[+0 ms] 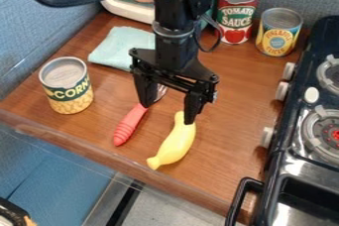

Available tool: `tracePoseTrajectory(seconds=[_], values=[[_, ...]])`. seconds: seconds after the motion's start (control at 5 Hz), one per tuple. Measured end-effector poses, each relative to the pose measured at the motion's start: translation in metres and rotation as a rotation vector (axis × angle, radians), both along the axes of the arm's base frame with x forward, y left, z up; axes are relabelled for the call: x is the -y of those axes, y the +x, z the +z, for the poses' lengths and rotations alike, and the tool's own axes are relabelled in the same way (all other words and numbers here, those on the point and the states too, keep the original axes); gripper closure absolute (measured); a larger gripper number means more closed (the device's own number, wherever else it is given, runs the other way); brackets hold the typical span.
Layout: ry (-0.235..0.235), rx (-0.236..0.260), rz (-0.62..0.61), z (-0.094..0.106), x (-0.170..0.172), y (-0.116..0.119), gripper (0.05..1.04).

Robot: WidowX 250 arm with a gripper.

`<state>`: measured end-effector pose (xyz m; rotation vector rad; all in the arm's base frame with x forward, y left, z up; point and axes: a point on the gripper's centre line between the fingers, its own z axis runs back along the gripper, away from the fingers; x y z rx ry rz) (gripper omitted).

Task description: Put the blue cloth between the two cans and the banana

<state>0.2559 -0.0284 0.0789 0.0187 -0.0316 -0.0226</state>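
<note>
The light blue cloth point(120, 47) lies flat toward the back left of the wooden counter, its right part hidden behind the arm. Side by side at the back right stand a tomato sauce can point(236, 16) and a pineapple can point(279, 32). A third can, of corn point(67, 87), stands at the left, in front of the cloth. The yellow banana point(175, 143) lies near the front edge. My gripper point(168, 109) hangs over the middle of the counter, open, its right finger by the banana's upper tip and its left above the fork.
A fork with a red handle point(130, 125) lies left of the banana. The black stove point(291, 143) with knobs and burners borders the counter on the right. A white and teal toy appliance point(127, 8) stands at the back, behind the cloth. The counter's front edge point(99, 151) drops off below.
</note>
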Motion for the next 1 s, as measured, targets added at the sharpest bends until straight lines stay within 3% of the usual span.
tracePoseTrajectory(seconds=[0.2, 0.4, 0.6, 1.0], values=[[0.005, -0.038, -0.003, -0.009, -0.001, -0.001, 0.082], [0.011, -0.046, 0.065, -0.011, -0.042, 0.032, 0.082], [0.007, -0.035, 0.099, -0.016, -0.080, 0.061, 0.082], [0.054, 0.029, 0.163, -0.021, -0.152, 0.104, 0.082]])
